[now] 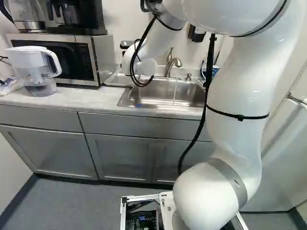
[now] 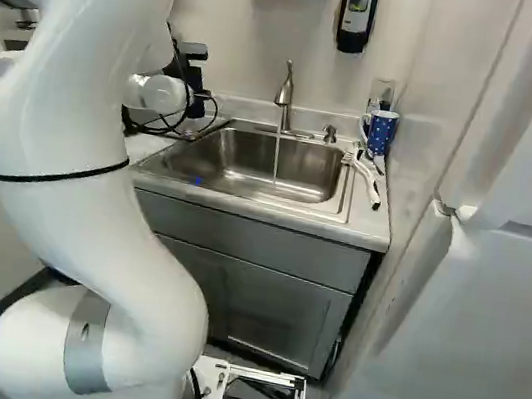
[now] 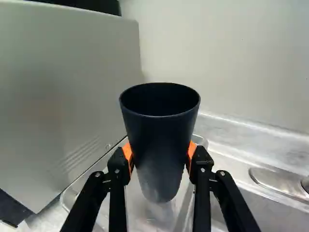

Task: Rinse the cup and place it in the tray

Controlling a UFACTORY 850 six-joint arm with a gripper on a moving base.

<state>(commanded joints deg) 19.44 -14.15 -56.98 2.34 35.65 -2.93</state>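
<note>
At the left of the sink in the right base view, the black body of my gripper (image 2: 194, 74) shows beside the arm's wrist, its fingertips hidden. In the wrist view the gripper (image 3: 160, 157) is shut on a dark cup (image 3: 159, 130), orange pads pressing both sides. The cup's mouth faces up. A clear tray (image 3: 140, 213) lies beneath and behind the cup; whether they touch I cannot tell. In the left base view part of the tray (image 1: 116, 79) shows between the microwave and the sink. A thin stream of water (image 2: 277, 156) runs from the faucet (image 2: 284, 96).
The microwave (image 3: 63, 96) stands close beside the gripper and tray. The steel sink (image 1: 163, 91) lies right of the tray, a blue dotted mug (image 2: 382, 132) and a brush (image 2: 368, 178) at its far side. A water pitcher (image 1: 34, 69) stands before the microwave.
</note>
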